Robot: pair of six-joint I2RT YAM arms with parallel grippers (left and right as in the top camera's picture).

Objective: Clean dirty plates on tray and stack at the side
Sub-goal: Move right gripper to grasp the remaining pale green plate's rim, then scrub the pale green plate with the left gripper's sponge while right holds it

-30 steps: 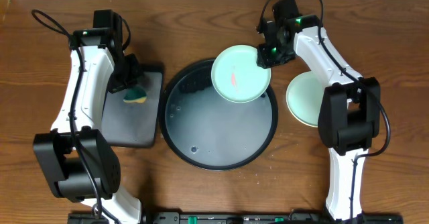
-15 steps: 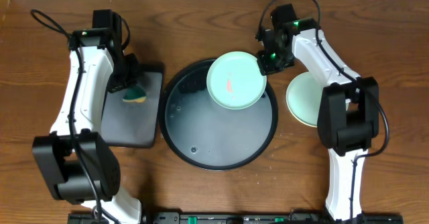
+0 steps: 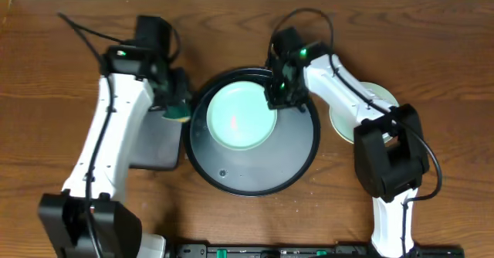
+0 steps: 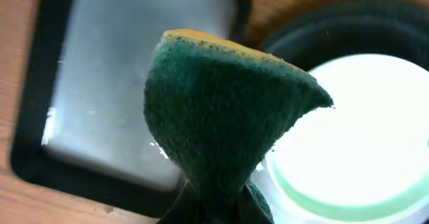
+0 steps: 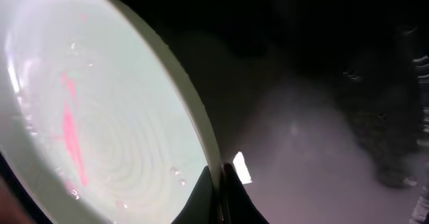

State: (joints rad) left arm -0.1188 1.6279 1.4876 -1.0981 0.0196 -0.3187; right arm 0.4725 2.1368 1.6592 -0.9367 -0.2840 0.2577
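A pale turquoise plate [image 3: 241, 117] with a pink smear sits in the large round black tray [image 3: 297, 159]. My right gripper [image 3: 278, 96] is shut on this plate's far right rim; the wrist view shows the fingers [image 5: 220, 184] pinching the plate [image 5: 87, 117] edge over the tray [image 5: 315, 130]. My left gripper [image 3: 177, 103] is shut on a green and yellow sponge [image 3: 181, 113] at the tray's left rim. In the left wrist view the sponge [image 4: 221, 110] hangs beside the plate [image 4: 355, 130]. Another pale plate [image 3: 351, 115] lies on the table to the right, partly hidden by my right arm.
A black rectangular tray [image 3: 154, 138] lies left of the round tray, also seen in the left wrist view [image 4: 127, 90]. Water drops lie on the round tray's floor.
My right gripper has carried the plate left and down into the round tray. My left gripper has lifted the sponge off the rectangular tray and moved right, up to the round tray's rim.
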